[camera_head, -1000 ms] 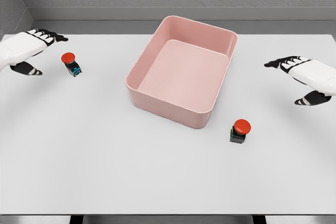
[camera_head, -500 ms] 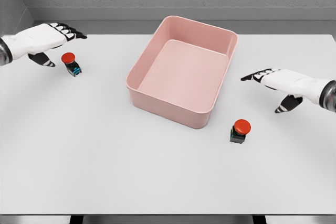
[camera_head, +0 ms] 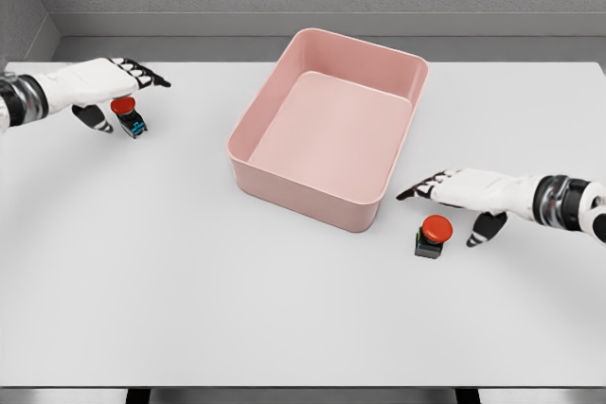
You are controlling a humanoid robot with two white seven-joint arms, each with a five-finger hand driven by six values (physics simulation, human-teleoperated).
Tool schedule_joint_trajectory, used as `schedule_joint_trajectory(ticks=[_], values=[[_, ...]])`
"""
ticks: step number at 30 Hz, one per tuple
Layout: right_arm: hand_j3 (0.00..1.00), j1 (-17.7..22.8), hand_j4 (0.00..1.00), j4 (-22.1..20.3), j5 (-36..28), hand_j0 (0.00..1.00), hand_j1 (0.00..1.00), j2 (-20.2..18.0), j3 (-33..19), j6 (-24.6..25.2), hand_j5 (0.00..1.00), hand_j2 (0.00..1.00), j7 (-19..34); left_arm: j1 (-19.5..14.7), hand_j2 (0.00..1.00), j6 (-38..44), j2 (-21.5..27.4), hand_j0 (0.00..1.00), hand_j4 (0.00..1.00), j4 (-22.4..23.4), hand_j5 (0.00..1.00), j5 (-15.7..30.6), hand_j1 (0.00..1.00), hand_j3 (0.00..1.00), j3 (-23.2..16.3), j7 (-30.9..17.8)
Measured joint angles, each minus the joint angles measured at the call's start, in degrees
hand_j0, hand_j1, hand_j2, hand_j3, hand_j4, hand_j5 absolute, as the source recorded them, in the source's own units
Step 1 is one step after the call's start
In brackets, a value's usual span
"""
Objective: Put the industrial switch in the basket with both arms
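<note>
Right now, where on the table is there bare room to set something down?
The wide front strip below the pink basket is bare, and so is the basket's floor. It is crowded at each red switch, where the left hand and right hand hover.

A white table (camera_head: 189,309) fills the head view, with a grey wall along its far edge. A pink rectangular basket (camera_head: 312,191) sits at the centre, turned at a slight angle. A red-capped industrial switch (camera_head: 127,115) stands at the far left. A second red-capped switch (camera_head: 432,236) stands to the right, near the basket's near right corner.
</note>
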Motion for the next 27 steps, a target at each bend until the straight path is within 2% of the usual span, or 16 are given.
schedule_joint_trajectory(ticks=[11, 14, 15, 18, 20, 22, 23, 25, 26, 27], values=[[1.0, -0.53, 1.0, -0.05, 0.06, 1.0, 1.0, -0.05, 0.53, -8.13, 1.0, 1.0, 0.17, -0.61, 0.98, 0.0, -1.14, 0.98, 0.98, 2.59, 0.98, -0.96, 0.98, 0.98, -0.9, -1.33], [1.0, -0.53, 1.0, -0.05, 0.11, 1.0, 1.0, 0.25, 0.62, -8.74, 1.0, 1.0, 0.18, -0.62, 0.76, -0.01, -1.3, 0.76, 0.76, 2.8, 0.76, -1.31, 0.76, 0.76, -1.16, -1.81], [1.0, -0.53, 1.0, -0.05, 0.13, 1.0, 1.0, 0.34, 0.75, -9.28, 1.0, 1.0, 0.18, -0.62, 0.63, -0.01, -1.32, 0.63, 0.63, 2.83, 0.63, -1.35, 0.63, 0.63, -1.2, -1.91], [1.0, -0.44, 1.0, -0.05, 0.13, 1.0, 1.0, 0.31, 1.11, -11.12, 1.0, 1.0, 0.18, -0.62, 0.52, -0.01, -1.32, 0.52, 0.52, 2.89, 0.52, -1.43, 0.52, 0.52, -1.22, -2.16], [0.95, -0.44, 0.95, -0.05, 0.13, 0.95, 0.95, -0.1, 1.16, -12.0, 0.95, 0.95, 0.18, -0.62, 0.48, -0.01, -1.32, 0.48, 0.48, 2.91, 0.48, -1.42, 0.48, 0.48, -1.22, -2.57], [0.85, -0.44, 0.85, -0.05, 0.15, 0.85, 0.85, -0.57, 1.12, -12.58, 0.85, 0.85, 0.18, -0.62, 0.46, 0.03, -1.3, 0.46, 0.46, 2.91, 0.46, -1.27, 0.46, 0.46, -1.17, -2.73], [0.82, -0.44, 0.82, -0.05, 0.15, 0.82, 0.82, -0.75, 1.11, -12.75, 0.82, 0.82, 0.18, -0.62, 0.43, 0.02, -1.27, 0.43, 0.43, 2.89, 0.43, -1.28, 0.43, 0.43, -1.17, -2.82], [0.82, -0.53, 0.82, -0.05, 0.16, 0.82, 0.82, -0.92, 1.12, -12.95, 0.82, 0.82, 0.18, -0.62, 0.36, 0.02, -1.19, 0.36, 0.36, 2.81, 0.36, -1.3, 0.36, 0.36, -1.15, -3.22], [0.77, -0.61, 0.77, -0.05, 0.16, 0.77, 0.77, -0.93, 1.13, -13.0, 0.77, 0.77, 0.18, -0.62, 0.29, 0.02, -1.14, 0.29, 0.29, 2.79, 0.29, -1.28, 0.29, 0.29, -1.12, -3.39], [0.75, -0.7, 0.75, -0.05, 0.16, 0.75, 0.75, -0.93, 1.1, -13.03, 0.75, 0.75, 0.18, -0.62, 0.27, 0.04, -1.1, 0.27, 0.27, 2.77, 0.27, -1.13, 0.27, 0.27, -1.06, -3.96]])
